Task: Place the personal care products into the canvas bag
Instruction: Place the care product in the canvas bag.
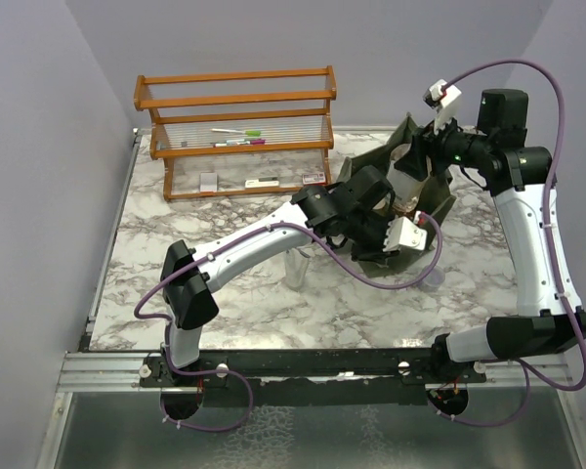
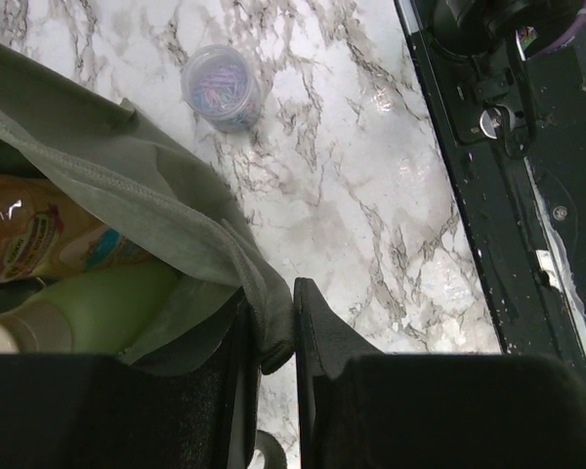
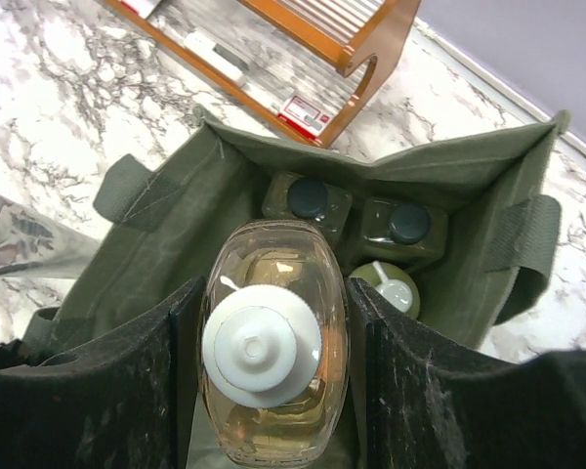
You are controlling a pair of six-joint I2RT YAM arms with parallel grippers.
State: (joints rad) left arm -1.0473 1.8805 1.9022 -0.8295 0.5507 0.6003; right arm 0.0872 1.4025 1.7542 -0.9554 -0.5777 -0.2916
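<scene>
The canvas bag (image 1: 432, 200) stands open at the right of the marble table. My right gripper (image 3: 273, 337) hangs over its mouth, shut on an amber bottle (image 3: 273, 283) with a white cap, held upright. Below it inside the bag (image 3: 176, 225) stand two black-capped bottles (image 3: 308, 198) (image 3: 408, 223) and a pale green bottle (image 3: 386, 288). My left gripper (image 2: 273, 318) is shut on the bag's rim (image 2: 127, 176), with the fabric pinched between its fingers. An amber labelled bottle (image 2: 39, 239) and a pale green one (image 2: 98, 308) show inside. A silver tube (image 1: 298, 269) stands on the table left of the bag.
An orange wooden rack (image 1: 234, 127) with thin pens on it stands at the back left. A small round lavender jar (image 2: 220, 86) sits on the marble near the bag. The black base rail (image 2: 508, 195) runs along the near table edge.
</scene>
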